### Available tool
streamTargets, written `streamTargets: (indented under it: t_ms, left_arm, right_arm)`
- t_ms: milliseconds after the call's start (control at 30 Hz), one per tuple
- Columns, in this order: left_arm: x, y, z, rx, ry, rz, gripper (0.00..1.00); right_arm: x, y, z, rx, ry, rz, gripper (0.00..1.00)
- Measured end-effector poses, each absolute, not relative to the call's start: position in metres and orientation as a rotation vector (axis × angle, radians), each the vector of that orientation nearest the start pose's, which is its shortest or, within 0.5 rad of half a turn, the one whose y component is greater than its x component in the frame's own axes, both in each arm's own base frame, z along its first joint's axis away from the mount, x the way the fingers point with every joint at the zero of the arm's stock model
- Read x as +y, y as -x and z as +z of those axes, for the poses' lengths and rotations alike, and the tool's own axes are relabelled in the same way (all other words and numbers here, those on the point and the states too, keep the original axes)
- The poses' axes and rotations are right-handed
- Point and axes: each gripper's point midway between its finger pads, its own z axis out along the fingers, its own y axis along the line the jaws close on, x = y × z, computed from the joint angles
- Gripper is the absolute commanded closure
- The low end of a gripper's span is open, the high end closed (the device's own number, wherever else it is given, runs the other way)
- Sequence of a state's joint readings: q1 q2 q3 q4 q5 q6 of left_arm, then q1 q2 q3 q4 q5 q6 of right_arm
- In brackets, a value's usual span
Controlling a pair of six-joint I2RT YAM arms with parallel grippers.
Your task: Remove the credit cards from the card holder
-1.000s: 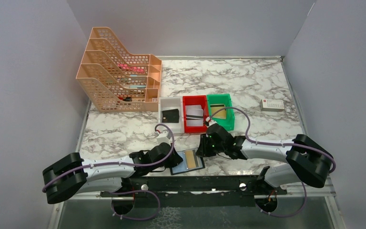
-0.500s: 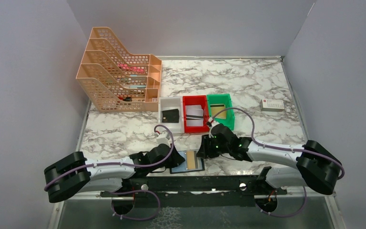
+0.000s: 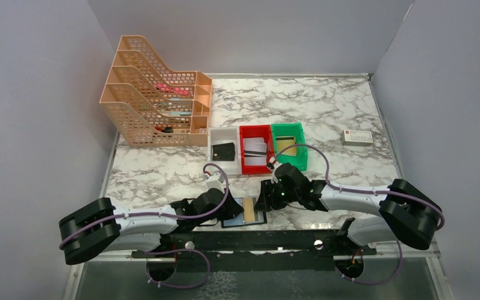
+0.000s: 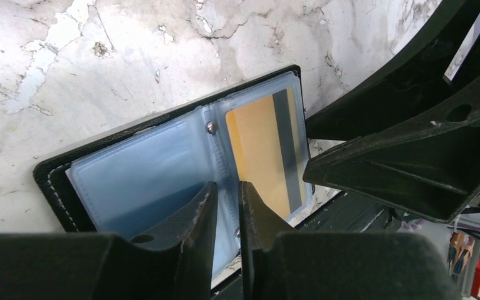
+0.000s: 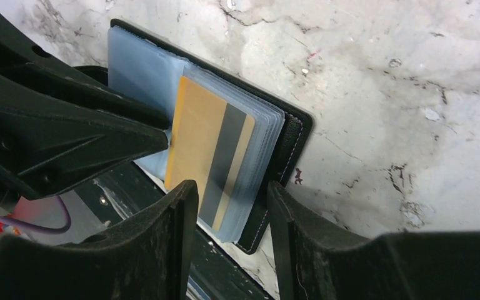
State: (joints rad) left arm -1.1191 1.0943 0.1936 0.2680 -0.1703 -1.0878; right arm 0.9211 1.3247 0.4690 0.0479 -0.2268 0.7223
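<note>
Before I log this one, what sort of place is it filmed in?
Likely a robot test bench staged as an office desk: a marble-patterned table boxed in by plain grey panels, a peach stacked paper tray, and three small sorting bins.

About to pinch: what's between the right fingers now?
In the right wrist view, a corner of the card holder lies between the right fingers: clear sleeves holding the tan-gold credit card. Nothing pinched yet.
</note>
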Motion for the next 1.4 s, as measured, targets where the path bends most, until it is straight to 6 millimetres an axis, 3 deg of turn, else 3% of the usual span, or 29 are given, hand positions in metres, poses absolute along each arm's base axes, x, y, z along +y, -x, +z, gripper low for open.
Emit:
streamTargets:
  t_ms: [167, 467, 967, 1200, 1400]
  left_arm:
    - [-0.265, -0.121, 0.028, 2.397, 0.065, -0.993, 0.75]
    - [-0.271, -0.121, 0.028, 2.405, 0.056, -1.004, 0.75]
    - [-0.275, -0.121, 0.031, 2.408, 0.048, -1.01, 0.75]
    - [-0.271, -0.123, 0.042, 2.377, 0.062, -1.018, 0.75]
    - [-0.269, -0.124, 0.047, 2.357, 0.074, -1.032, 0.73]
  right_arm:
    - [0.285, -0.132, 0.03, 2.581, 0.382, 0.985, 0.51]
    - [0.284, -0.131, 0.027, 2.579, 0.377, 0.988, 0.64]
    - [0.278, -0.127, 0.045, 2.55, 0.382, 1.001, 0.56]
    - [0.287, -0.121, 0.027, 2.607, 0.407, 1.04, 0.59]
    - [0.292, -0.123, 0.026, 2.598, 0.405, 1.064, 0.64]
